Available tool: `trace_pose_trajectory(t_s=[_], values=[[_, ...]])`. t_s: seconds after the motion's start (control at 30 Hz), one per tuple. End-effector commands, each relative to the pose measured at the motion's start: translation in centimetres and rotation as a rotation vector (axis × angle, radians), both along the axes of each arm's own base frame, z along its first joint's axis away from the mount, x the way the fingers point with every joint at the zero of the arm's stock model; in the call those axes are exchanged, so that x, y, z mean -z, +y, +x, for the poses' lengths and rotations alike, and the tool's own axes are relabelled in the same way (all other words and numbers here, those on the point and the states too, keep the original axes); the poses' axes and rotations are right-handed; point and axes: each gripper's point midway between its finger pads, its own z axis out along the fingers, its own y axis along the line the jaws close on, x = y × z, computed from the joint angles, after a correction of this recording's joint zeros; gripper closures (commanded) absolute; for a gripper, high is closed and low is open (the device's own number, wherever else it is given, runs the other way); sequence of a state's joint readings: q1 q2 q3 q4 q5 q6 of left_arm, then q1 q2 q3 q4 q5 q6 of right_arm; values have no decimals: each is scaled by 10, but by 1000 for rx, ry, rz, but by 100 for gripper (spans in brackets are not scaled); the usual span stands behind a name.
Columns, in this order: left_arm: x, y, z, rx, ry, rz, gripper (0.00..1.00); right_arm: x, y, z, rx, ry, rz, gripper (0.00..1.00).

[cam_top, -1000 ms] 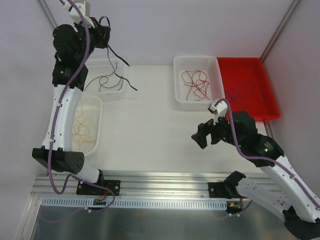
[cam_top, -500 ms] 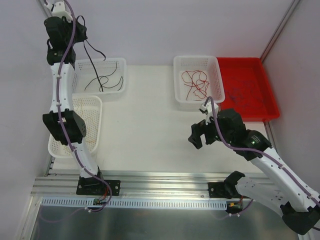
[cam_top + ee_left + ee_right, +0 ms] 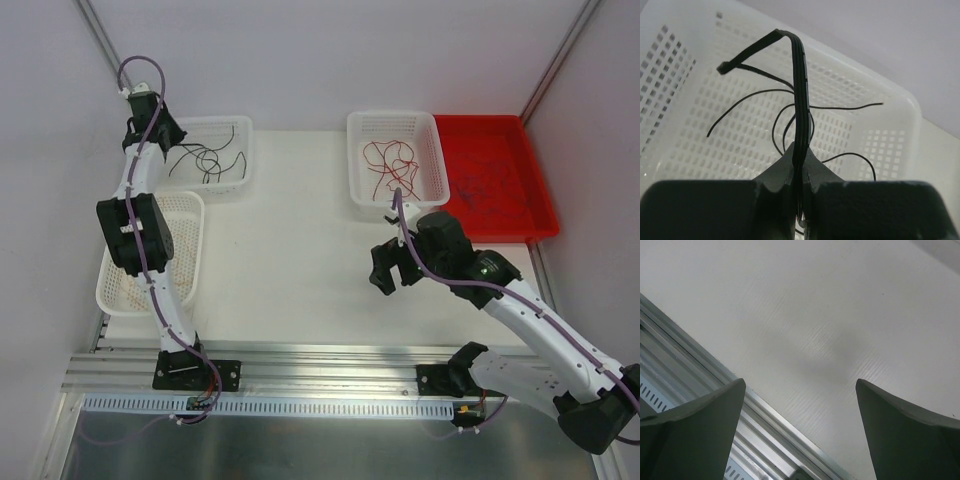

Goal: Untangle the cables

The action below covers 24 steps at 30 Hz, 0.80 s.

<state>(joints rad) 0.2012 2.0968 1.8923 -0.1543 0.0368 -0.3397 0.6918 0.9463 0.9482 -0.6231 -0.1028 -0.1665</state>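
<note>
Black cable [image 3: 800, 95]: pinched between my left fingers, it rises out of the pinch, folds over at the top and ends pointing left, above the far-left basket [image 3: 243, 128].
Why held there: each container seems to hold one colour, so I judge I have it over the black ones to drop it among its own kind.
Left gripper [image 3: 800, 161]: clamped tight on the black cable, with nothing else in the pinch.
Loose black cables [image 3: 765, 95]: curled on that basket's floor beneath my fingers; I cannot tell whether any touches the one I hold.
Red cables [image 3: 390, 165]: lying by themselves in the white basket [image 3: 352, 150] at the far middle.
Dark cables [image 3: 490, 185]: thin strands in the red tray [image 3: 540, 215], just right of the red ones; probably the pile not yet sorted.
Near-left basket [image 3: 190, 215]: my left arm crosses it, hiding its contents.
Right gripper [image 3: 797, 390]: fingers spread wide and empty over the bare table [image 3: 815, 300] near the aluminium rail [image 3: 330, 370], well apart from every cable, likely parked out of the way.
Next move: loosening my left fingers should let the cable fall into the basket.
</note>
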Motion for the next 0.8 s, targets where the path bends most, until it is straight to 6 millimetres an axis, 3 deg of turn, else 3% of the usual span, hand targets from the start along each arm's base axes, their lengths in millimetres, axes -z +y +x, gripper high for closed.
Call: trace_pose_trajectory(t_s=[0.0, 0.1, 0.3, 0.47, 0.53, 0.6, 0.7, 0.77], values=[[15, 37, -5, -192, 5, -105, 97, -2, 6, 2, -16, -13, 25, 3], [34, 41, -13, -235, 59, -169, 97, -2, 6, 2, -15, -17, 23, 3], [42, 35, -16, -202, 76, -238, 61, 1, 5, 1, -11, -12, 20, 3], [29, 25, -21, -145, 63, -252, 43, -4, 1, 1, 6, -22, 20, 3], [28, 26, -28, -158, 69, -236, 29, -7, -3, 1, 25, -31, 14, 3], [12, 30, -36, -171, 53, -200, 15, -10, -9, 1, 47, -42, 7, 3], [8, 38, -53, -212, 71, -140, 3, -15, -16, 2, 80, -63, 1, 3], [-2, 39, -61, -210, 67, -111, 1, -17, -17, 1, 93, -63, 12, 3]])
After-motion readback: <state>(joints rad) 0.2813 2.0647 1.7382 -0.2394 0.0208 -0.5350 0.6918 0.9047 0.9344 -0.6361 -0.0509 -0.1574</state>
